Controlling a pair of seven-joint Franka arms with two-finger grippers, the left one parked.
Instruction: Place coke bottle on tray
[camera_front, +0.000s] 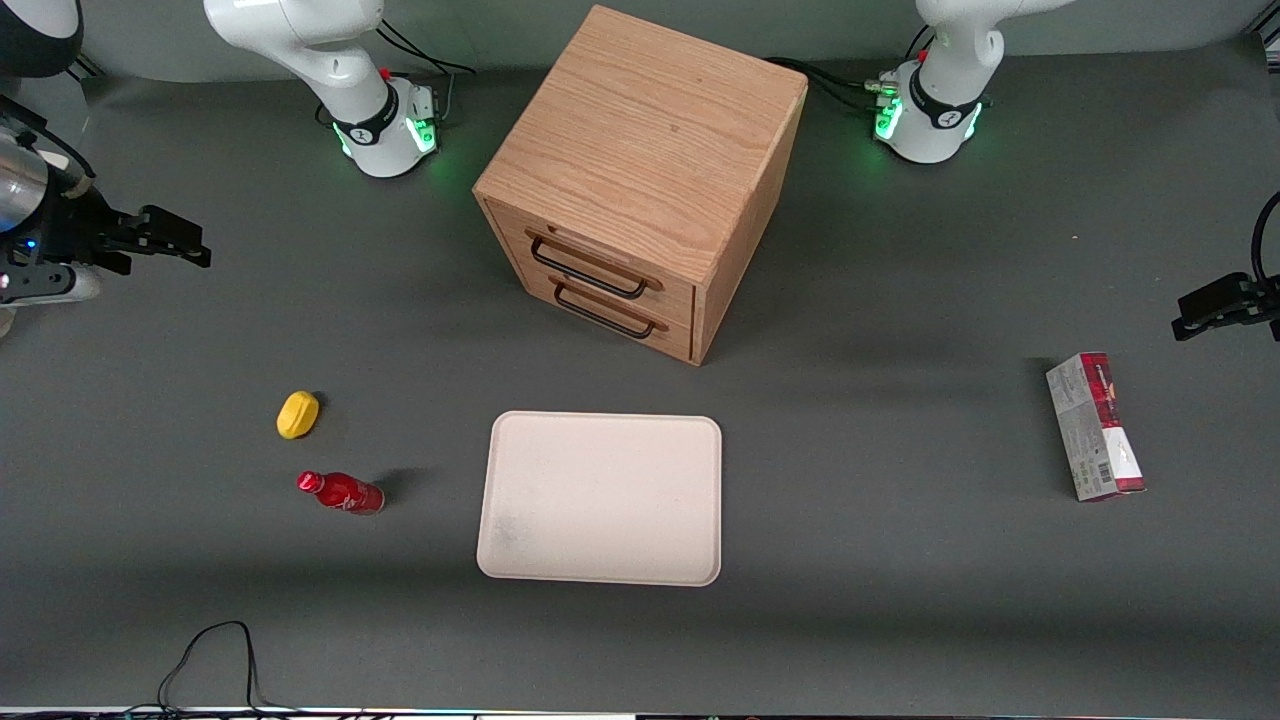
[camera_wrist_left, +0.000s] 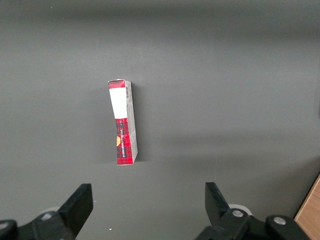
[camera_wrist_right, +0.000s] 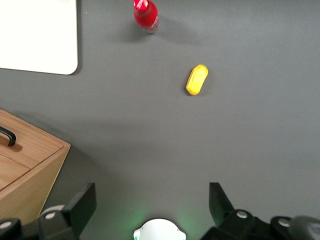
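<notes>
The coke bottle (camera_front: 341, 493) is small, glossy red, and stands upright on the dark table, beside the tray (camera_front: 601, 497) toward the working arm's end. It also shows in the right wrist view (camera_wrist_right: 146, 14). The tray is cream, flat and bare; a corner shows in the right wrist view (camera_wrist_right: 40, 35). My right gripper (camera_front: 180, 242) hangs open and empty high above the table, well away from the bottle and farther from the front camera. In the wrist view the gripper (camera_wrist_right: 152, 202) has wide-apart fingers with nothing between them.
A yellow object (camera_front: 298, 414) lies just farther from the front camera than the bottle, also seen in the wrist view (camera_wrist_right: 197, 79). A wooden two-drawer cabinet (camera_front: 640, 180) stands mid-table. A red-and-grey carton box (camera_front: 1095, 426) lies toward the parked arm's end.
</notes>
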